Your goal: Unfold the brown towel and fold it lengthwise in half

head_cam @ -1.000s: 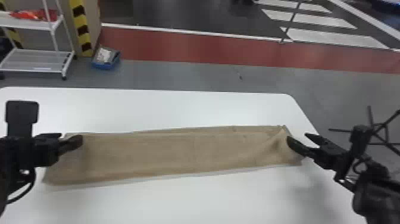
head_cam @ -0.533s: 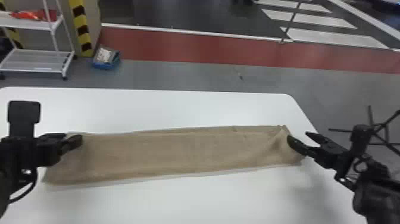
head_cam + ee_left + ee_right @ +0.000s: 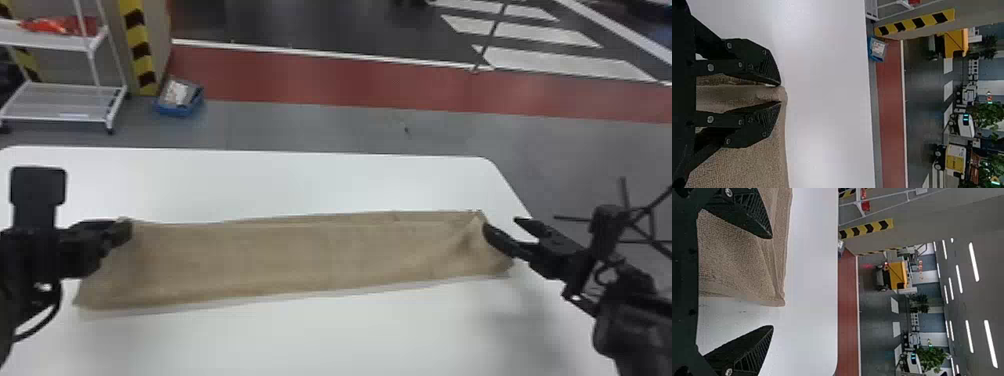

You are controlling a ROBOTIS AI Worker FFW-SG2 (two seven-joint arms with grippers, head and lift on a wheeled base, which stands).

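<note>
One white table (image 3: 340, 345) bears one brown towel (image 3: 300, 257), with one left hand (image 3: 124, 231) narrowly parted, one right hand (image 3: 501, 224) wide

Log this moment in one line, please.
brown towel: long strip on white table | left claw: at left end | right claw: open, at right end

We see a long, rectangular brown cloth towel (image 3: 300, 257), finely flecked in the wrist views, and a plain white, round-cornered tabletop (image 3: 310, 340). The two-fingered left gripper (image 3: 126, 233) and two-fingered right gripper (image 3: 502, 226) are black, their fingertips patterned with fine parallel lines. Beyond, we find smooth grey flooring (image 3: 325, 125), a straight brick-red floor band (image 3: 310, 77), white bars (image 3: 555, 61) striping dark paving, a square-edged post strip (image 3: 140, 47) striped diagonally yellow and black, and a boxy blue plastic bin (image 3: 172, 111).
</note>
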